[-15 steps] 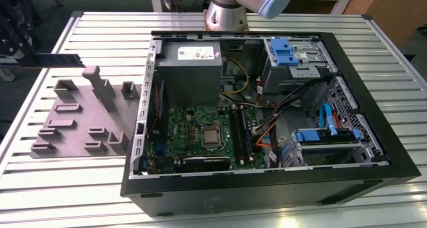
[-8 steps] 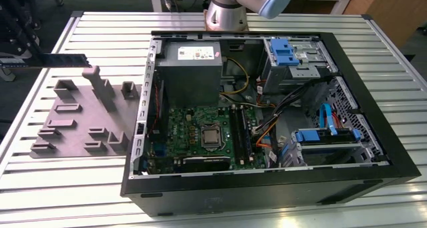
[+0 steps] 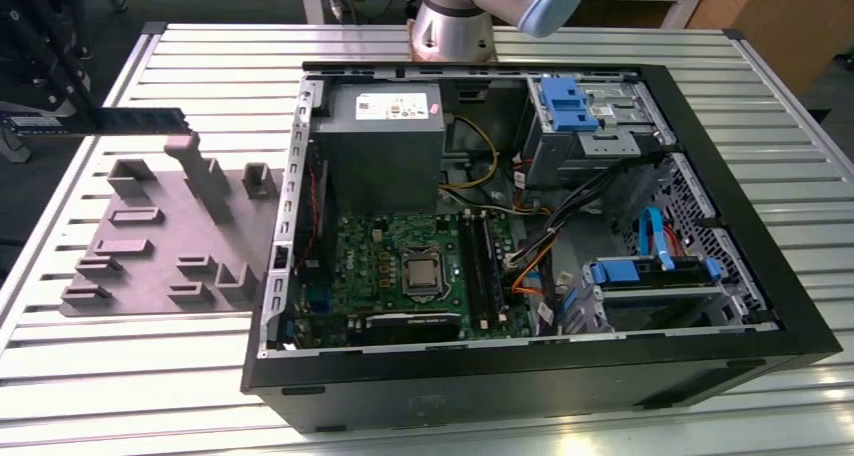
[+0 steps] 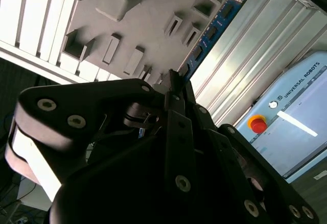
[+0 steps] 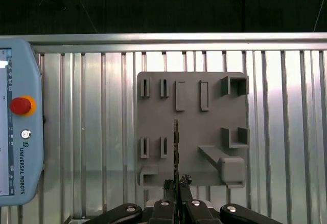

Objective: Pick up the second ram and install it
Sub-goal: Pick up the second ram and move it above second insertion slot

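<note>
Where the slatted aluminium table (image 3: 200, 56) carries the grey plastic tray with raised blocks (image 3: 147, 246), you see the black 2-fingered pincer (image 5: 177, 183) clamped on the second ram (image 3: 127, 119), a thin, long blue-green circuit-board stick with dark chips. In the exterior view the stick hangs level in the air above the tray, at the exterior view's left of the open black computer case (image 3: 467, 386). In the first wrist view you look along the second ram (image 5: 176, 142) edge-on, 1 end reaching over the tray (image 5: 194, 127). In the second wrist view the fingers (image 4: 180, 96) pinch the second ram (image 4: 214, 27) near its middle, and it runs away from them. Inside the case lies the green motherboard (image 3: 400, 266) with long black slots (image 3: 483, 266), well apart from the stick. A pale blue teach pendant with a red button (image 5: 18, 121) lies on the table beside the tray.
</note>
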Robot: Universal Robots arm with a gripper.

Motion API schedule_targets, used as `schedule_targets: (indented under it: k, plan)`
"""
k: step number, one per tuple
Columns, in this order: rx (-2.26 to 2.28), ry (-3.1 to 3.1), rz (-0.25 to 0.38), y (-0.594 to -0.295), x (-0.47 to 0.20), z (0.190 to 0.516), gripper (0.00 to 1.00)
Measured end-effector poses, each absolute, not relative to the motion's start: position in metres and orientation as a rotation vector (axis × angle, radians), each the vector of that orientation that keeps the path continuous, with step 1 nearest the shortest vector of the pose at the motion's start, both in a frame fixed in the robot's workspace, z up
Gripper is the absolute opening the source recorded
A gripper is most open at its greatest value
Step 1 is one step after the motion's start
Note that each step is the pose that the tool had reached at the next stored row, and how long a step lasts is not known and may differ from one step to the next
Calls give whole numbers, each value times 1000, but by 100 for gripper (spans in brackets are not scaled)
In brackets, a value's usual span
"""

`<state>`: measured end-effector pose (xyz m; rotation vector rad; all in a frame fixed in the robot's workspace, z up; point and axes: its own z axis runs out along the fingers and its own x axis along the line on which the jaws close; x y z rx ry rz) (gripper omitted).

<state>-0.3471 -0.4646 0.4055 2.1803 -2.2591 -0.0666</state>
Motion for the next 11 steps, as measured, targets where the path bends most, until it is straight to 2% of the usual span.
schedule_targets:
  k: [11]
  plan:
    - [2180,-2259,-67,-465,-340,406,14]
